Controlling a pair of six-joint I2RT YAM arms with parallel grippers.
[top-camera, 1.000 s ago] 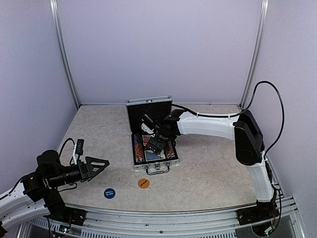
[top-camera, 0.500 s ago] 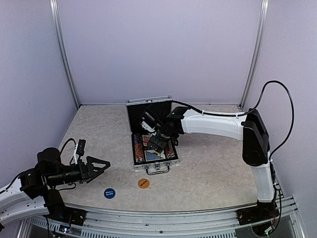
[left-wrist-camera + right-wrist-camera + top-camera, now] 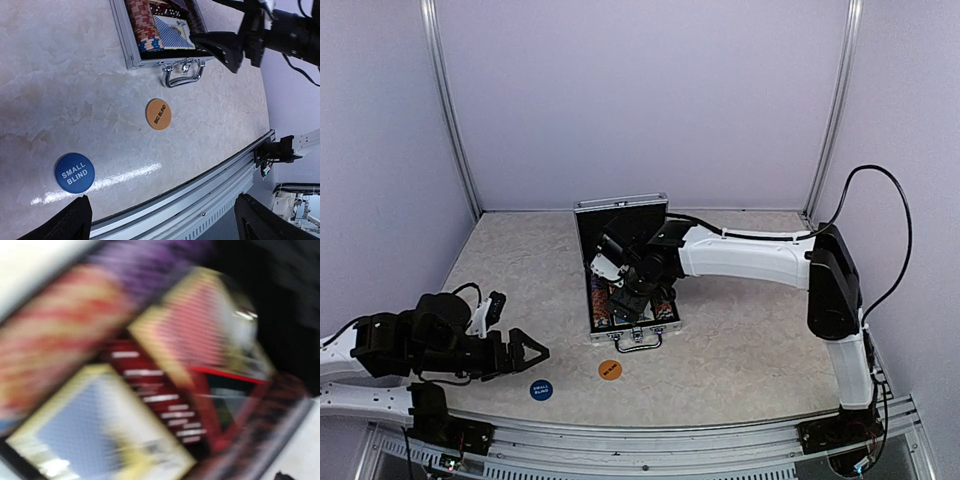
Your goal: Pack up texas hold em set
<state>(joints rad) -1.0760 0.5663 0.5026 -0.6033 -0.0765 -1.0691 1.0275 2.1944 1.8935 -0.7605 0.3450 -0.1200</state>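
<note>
The silver briefcase (image 3: 632,332) lies open mid-table with its black lid (image 3: 620,225) upright. Striped poker chips (image 3: 144,22) and a blue-backed card deck (image 3: 172,31) fill it; the blurred right wrist view adds a red-backed deck (image 3: 200,325). My right gripper (image 3: 625,290) hangs open low over the case's contents, holding nothing. In front of the case lie an orange disc (image 3: 610,370) marked BIG BLIND and a blue disc (image 3: 541,390) marked SMALL BLIND. My left gripper (image 3: 525,352) is open and empty, just left of and above the blue disc (image 3: 74,173).
The case's metal handle (image 3: 182,75) points toward the near table edge, where an aluminium rail (image 3: 200,200) runs. Purple walls with metal posts (image 3: 450,110) enclose the table. The right arm (image 3: 750,255) stretches across from the right side.
My left arm has swung forward and down, bringing its gripper closer to the blue disc. The right gripper has shifted slightly left inside the case.
</note>
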